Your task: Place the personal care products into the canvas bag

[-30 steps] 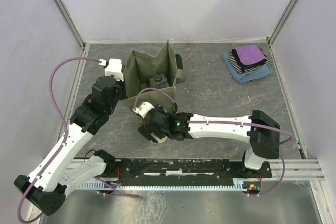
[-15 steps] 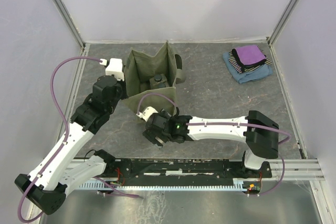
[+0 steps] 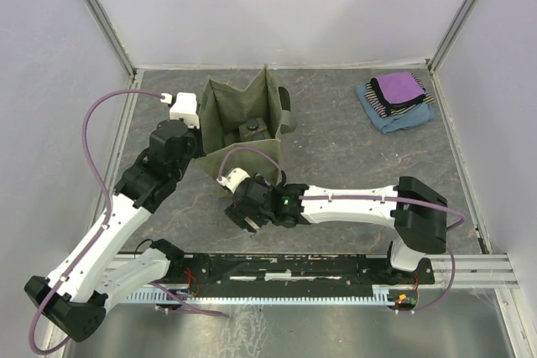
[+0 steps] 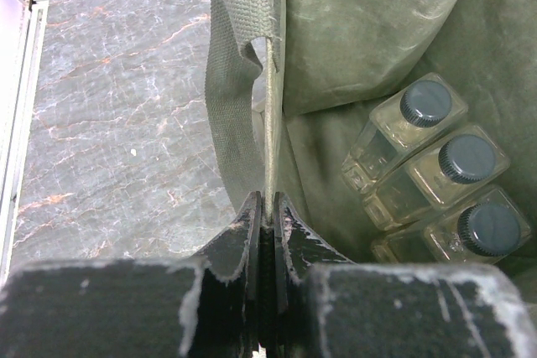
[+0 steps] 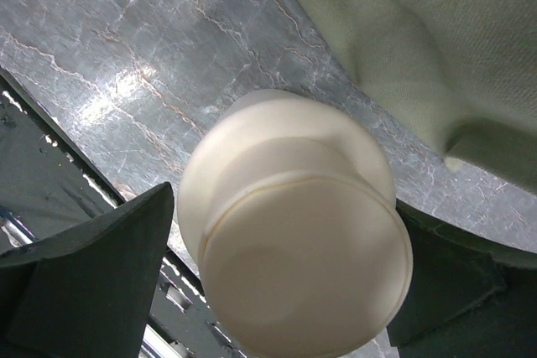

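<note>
The olive canvas bag [image 3: 239,119] stands open at the back left of the table. Three clear glass bottles with dark caps [image 4: 436,165] lie inside it; one dark cap shows in the top view [image 3: 252,130]. My left gripper [image 4: 268,207] is shut on the bag's rim [image 4: 270,123] beside a handle strap [image 4: 231,81], and holds that side up [image 3: 199,142]. My right gripper [image 3: 245,211] is open around the cream-coloured jar [image 5: 294,224], just in front of the bag's near wall [image 5: 419,56]. The jar is in the space between both fingers [image 5: 92,266].
Folded blue, striped and purple cloths [image 3: 394,100] lie at the back right. The metal rail [image 3: 319,270] and arm bases run along the near edge. White walls close in the table on three sides.
My right gripper has shifted slightly, first to the right, then a little back left, staying in front of the bag. The left gripper keeps its hold on the rim.
</note>
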{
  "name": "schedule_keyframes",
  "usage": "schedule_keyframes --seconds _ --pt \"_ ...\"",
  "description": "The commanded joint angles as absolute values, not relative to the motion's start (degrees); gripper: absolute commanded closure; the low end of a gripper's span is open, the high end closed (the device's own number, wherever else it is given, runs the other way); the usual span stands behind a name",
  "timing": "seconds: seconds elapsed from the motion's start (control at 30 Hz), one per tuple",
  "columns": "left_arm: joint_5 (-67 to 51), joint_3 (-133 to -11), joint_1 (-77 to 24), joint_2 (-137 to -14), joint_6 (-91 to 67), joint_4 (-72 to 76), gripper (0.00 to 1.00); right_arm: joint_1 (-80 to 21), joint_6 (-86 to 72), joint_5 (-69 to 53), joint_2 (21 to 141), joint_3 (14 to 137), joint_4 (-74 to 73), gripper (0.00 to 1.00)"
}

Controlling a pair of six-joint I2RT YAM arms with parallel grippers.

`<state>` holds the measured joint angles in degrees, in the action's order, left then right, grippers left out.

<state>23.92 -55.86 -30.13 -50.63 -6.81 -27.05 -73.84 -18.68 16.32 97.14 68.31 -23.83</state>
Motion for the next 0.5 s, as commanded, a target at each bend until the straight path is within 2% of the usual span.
schedule_keyframes --seconds 0.0,0.1,0.47 --pt "24.46 -56.93 -30.10 -51.04 -7.84 -25.57 0.90 -73.48 -19.09 15.18 96.07 68.69 -21.62 0.04" --pt "24.48 -57.03 -30.09 -51.26 -7.68 -25.42 0.90 -73.35 -19.06 15.03 96.43 67.89 -20.34 0.08" --pt "24.55 -57.27 -30.11 -52.18 -7.46 -25.43 0.90 -72.42 -19.43 15.29 96.60 65.92 -15.92 0.08"
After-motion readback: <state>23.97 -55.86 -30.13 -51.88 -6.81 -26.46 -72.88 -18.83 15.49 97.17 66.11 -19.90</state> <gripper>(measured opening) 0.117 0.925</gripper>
